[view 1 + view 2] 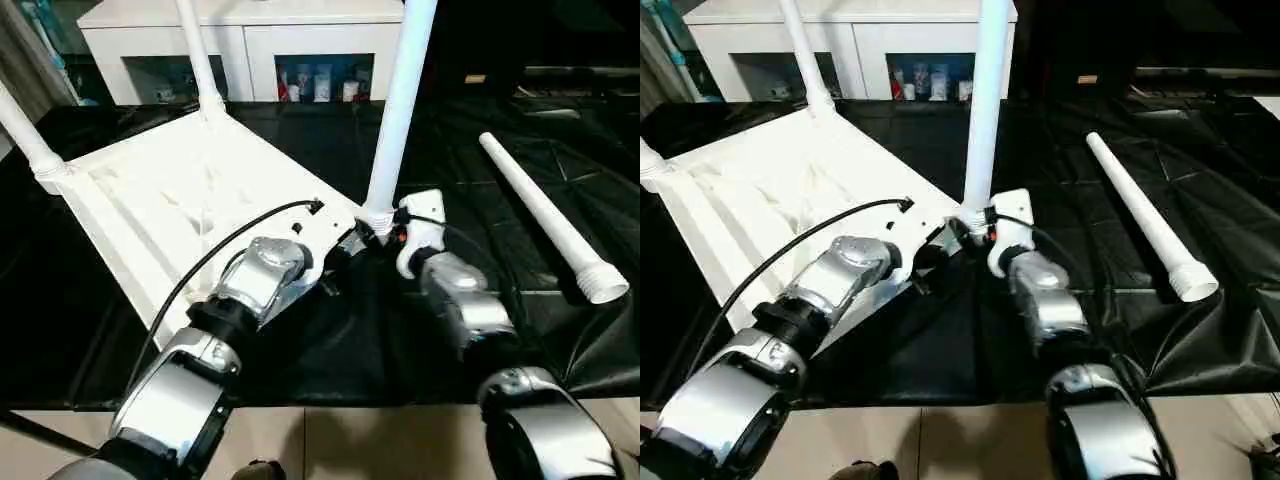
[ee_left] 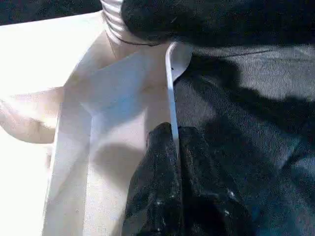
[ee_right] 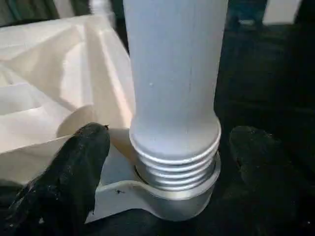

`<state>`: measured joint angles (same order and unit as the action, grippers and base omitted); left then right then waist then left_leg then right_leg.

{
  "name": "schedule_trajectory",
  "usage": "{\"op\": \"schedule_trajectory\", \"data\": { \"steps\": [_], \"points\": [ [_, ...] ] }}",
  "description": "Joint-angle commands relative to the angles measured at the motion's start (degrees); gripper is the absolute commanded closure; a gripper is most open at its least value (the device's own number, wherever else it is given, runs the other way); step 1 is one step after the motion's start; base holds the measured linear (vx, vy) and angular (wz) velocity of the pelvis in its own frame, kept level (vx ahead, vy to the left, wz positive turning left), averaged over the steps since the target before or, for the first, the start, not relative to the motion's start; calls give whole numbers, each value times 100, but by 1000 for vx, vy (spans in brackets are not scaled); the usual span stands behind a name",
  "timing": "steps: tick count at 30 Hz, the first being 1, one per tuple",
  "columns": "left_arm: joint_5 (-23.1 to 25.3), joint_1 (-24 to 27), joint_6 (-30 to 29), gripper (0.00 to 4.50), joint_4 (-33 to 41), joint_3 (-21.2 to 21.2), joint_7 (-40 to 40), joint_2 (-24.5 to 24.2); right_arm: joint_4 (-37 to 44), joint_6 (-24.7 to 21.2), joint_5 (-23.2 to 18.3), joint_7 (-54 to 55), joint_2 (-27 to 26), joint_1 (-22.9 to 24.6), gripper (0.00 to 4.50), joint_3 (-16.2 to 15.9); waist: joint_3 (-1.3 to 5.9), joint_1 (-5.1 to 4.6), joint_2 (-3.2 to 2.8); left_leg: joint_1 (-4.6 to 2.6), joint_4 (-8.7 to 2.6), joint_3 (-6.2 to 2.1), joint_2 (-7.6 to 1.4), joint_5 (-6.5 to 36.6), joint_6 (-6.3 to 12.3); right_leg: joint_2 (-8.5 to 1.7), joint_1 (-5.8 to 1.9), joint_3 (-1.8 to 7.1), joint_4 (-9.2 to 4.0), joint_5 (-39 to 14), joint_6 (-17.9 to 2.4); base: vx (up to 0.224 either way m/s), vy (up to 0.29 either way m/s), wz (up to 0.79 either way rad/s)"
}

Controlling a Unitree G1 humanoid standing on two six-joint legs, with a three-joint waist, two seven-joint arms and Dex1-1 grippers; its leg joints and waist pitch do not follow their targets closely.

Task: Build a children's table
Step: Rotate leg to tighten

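The white table top (image 1: 150, 190) lies upside down on a black cloth, ribs facing up. Three white legs stand in its corner sockets: one at the far left (image 1: 25, 130), one at the back (image 1: 200, 60), one at the near right corner (image 1: 400, 110). That near leg's threads (image 3: 174, 169) show above its socket. My right gripper (image 3: 167, 162) is open, one finger (image 3: 74, 167) on each side of the threaded base, not touching it. My left gripper (image 2: 170, 162) is shut on the top's thin rim (image 2: 171, 108) beside that corner. A fourth leg (image 1: 545, 215) lies loose on the cloth at the right.
A white cabinet (image 1: 250, 40) with glass-fronted compartments stands behind the table top. The black cloth (image 1: 300, 350) covers a work table and ends at pale tiles near my body. A black cable (image 1: 210, 255) runs along my left forearm.
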<state>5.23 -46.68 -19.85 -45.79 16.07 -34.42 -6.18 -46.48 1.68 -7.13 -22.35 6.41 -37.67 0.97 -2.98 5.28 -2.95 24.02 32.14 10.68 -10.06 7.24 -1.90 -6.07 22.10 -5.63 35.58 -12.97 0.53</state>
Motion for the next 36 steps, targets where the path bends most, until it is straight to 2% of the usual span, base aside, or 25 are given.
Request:
{"op": "schedule_trajectory", "data": {
  "steps": [1,4,6,7,10,16,20,27,31,36],
  "points": [
    [55,200,156,450,54,52,-104,-130,258,-107,-1,-129,77,81,29,-61,416,46,130,-162,-252,-119,-320,1054,743,-360,-263,283,-435,-1,-1436,0,0,0],
    [23,342,271,450,281,84,-340,-254,639,-299,11,-358,246,250,29,-106,418,46,142,-159,-248,-119,-327,990,769,-349,-263,288,-416,6,-1421,0,0,0],
    [-21,521,433,450,546,121,-614,-427,1168,-637,-146,-1016,524,509,29,-247,407,52,176,-148,-237,-112,-322,944,831,-343,-279,292,-416,79,-1399,0,0,0],
    [-88,637,580,450,732,138,-858,-544,1519,-882,-313,-1590,754,705,29,-371,413,59,172,-159,-229,-109,-318,953,860,-343,-280,290,-417,54,-1380,0,0,0],
    [-254,826,664,450,1090,136,-1283,-698,2011,-1037,-445,-2384,1143,1015,29,-587,408,83,198,-146,-214,-97,-327,962,878,-353,-273,297,-423,-70,-1312,0,0,0],
    [-532,1242,899,450,1960,303,-2306,-1151,2569,-1240,-596,-3170,1697,1262,29,-706,408,114,183,-176,-215,-83,-350,990,786,-337,-218,314,-407,-314,-1355,0,0,0],
    [-617,1419,888,450,2386,447,-2835,-1434,2785,-1126,-525,-3484,1907,1343,29,-815,416,163,168,-197,-213,-76,-364,975,732,-332,-197,321,-375,-285,-1355,0,0,0],
    [-619,1499,814,450,2642,430,-3069,-1545,2839,-891,-328,-3877,1980,1420,29,-1182,373,192,177,-201,-221,-73,-358,1170,610,-341,-174,341,-386,-441,-1329,0,0,0],
    [-610,1519,776,450,2717,445,-3085,-1553,2658,-767,-243,-3714,1836,1300,29,-1192,365,190,195,-197,-216,-74,-351,1101,612,-342,-174,349,-370,-336,-1342,0,0,0],
    [-609,1546,729,450,2805,442,-3107,-1554,2435,-625,-215,-3532,1692,1159,29,-1139,372,193,180,-203,-197,-71,-343,961,667,-329,-176,345,-345,-159,-1401,0,0,0]
  ]
}}
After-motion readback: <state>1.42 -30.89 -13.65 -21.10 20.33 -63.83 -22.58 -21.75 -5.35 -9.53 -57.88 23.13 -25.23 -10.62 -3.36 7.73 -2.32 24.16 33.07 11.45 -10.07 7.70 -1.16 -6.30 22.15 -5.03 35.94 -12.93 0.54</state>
